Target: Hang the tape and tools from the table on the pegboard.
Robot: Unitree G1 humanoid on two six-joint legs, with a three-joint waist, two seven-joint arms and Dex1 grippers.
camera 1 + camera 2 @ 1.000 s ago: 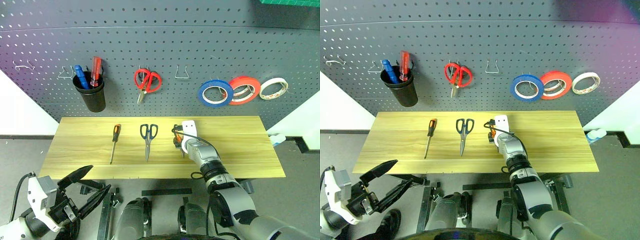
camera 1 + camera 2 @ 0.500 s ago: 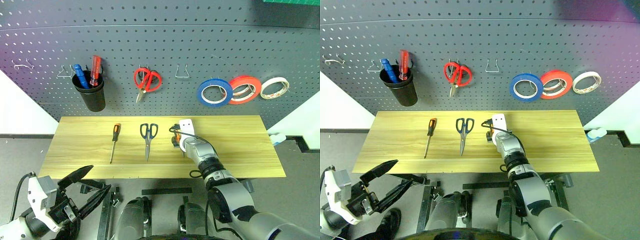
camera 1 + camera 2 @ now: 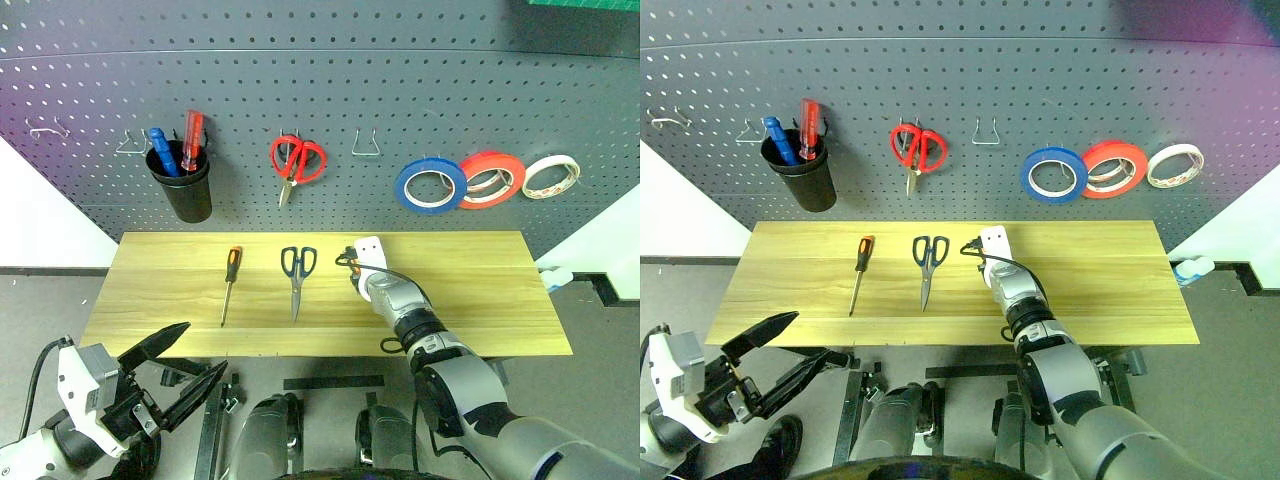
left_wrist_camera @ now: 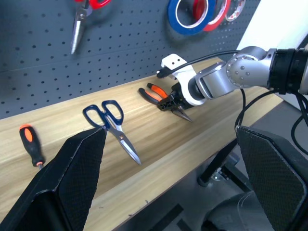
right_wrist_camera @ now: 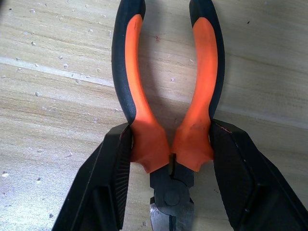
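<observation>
1. Right wrist view: right gripper (image 5: pixel 169 180) has its two black fingers (image 5: pixel 103 190) pressed against both sides of the pliers (image 5: pixel 168 96), at the base of the orange-and-black handles, just above the pivot. Pliers lie flat on the table (image 5: pixel 43 96), handles spread apart, pointing away from the wrist.
2. Left eye view: right gripper (image 3: pixel 358 282) is down on the table (image 3: pixel 480 290) at its middle, right of the scissors (image 3: pixel 296 276); its arm hides most of the pliers here.
3. Left wrist view: pliers (image 4: pixel 161 96) lie on the wood with the right gripper (image 4: pixel 174 100) clamped at the joint and the metal tip poking out past it.
4. Left gripper (image 3: pixel 190 360) is held high, off the table's front edge at the left, fingers spread wide, nothing between them.
5. Screwdriver (image 3: pixel 230 284) with orange-and-black handle lies on the left part of the table, handle toward the pegboard (image 3: pixel 320 90); dark-handled scissors just beside it to the right, blades pointing to the front edge. Both apart from each other and from the pliers.
6. Blue tape (image 3: pixel 430 185) hangs on a pegboard hook, right side, overlapping the red tape ring (image 3: pixel 489 179); cream-white tape ring (image 3: pixel 548 176) further right.
7. Also on the board: red-handled scissors (image 3: pixel 296 163) on a hook, black cup (image 3: pixel 186 187) holding the red and blue screwdrivers (image 3: pixel 176 143), bare metal hook (image 3: pixel 366 145) between the red scissors and the tapes.
</observation>
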